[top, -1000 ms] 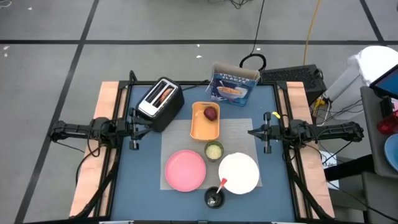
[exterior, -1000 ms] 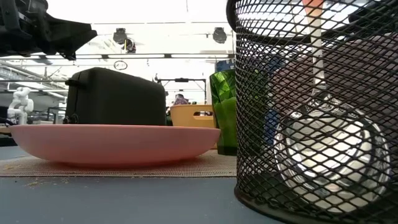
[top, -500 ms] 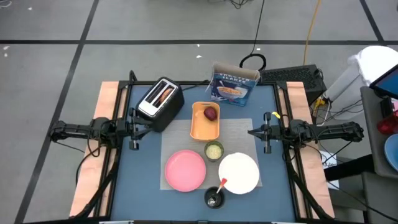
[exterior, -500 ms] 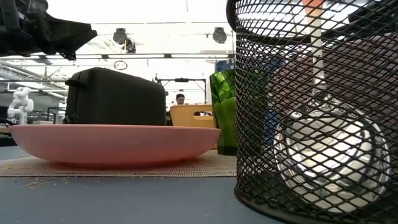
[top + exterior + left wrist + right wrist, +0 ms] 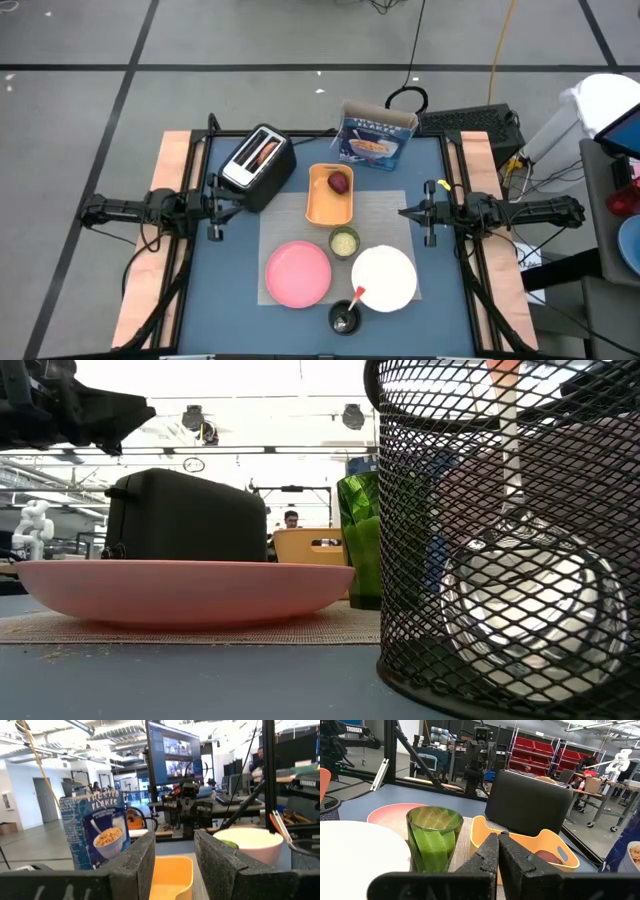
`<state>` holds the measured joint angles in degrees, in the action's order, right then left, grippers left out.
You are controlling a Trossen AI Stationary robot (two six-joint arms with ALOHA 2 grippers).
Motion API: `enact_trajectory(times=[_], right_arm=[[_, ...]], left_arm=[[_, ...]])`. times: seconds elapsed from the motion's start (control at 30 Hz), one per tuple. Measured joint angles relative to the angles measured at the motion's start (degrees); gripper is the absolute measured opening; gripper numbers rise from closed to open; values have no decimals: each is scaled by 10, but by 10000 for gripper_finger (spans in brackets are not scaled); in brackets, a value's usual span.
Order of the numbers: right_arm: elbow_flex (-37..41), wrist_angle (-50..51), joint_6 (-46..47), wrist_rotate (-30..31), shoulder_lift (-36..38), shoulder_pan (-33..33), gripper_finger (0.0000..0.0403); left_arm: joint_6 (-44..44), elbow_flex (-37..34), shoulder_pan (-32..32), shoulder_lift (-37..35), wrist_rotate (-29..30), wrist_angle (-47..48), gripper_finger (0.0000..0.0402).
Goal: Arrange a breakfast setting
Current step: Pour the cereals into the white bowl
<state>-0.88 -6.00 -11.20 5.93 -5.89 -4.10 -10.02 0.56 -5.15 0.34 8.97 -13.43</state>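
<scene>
Table (image 5: 230, 270): tray (image 5: 322, 207) holds fruit (image 5: 339, 182)
Left gripper (image 5: 237, 193): beside toaster (image 5: 257, 160), fingers spread
Right gripper (image 5: 404, 212): fingers pressed together

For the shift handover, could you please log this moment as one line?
left hand: open, left edge | right hand: shut, empty, right edge | dark-red fruit: in orange tray

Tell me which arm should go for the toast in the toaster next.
Left, most likely. The left gripper waits open right beside the toaster, where the toast sits in the slots. The right gripper is shut and waits across the mat, with the orange tray between it and the toaster.
</scene>
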Motion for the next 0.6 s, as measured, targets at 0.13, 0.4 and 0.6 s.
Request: enact_trajectory(times=[0.13,0.4,0.6], right_arm=[[0,0,0,0,0,0,2],[0,0,0,0,0,0,2],[0,0,0,0,0,0,2]], left_arm=[[-2,0,0,0,1,-25,145],[10,0,0,0,1,-137,145],[46,0,0,19,1,-181,145]])
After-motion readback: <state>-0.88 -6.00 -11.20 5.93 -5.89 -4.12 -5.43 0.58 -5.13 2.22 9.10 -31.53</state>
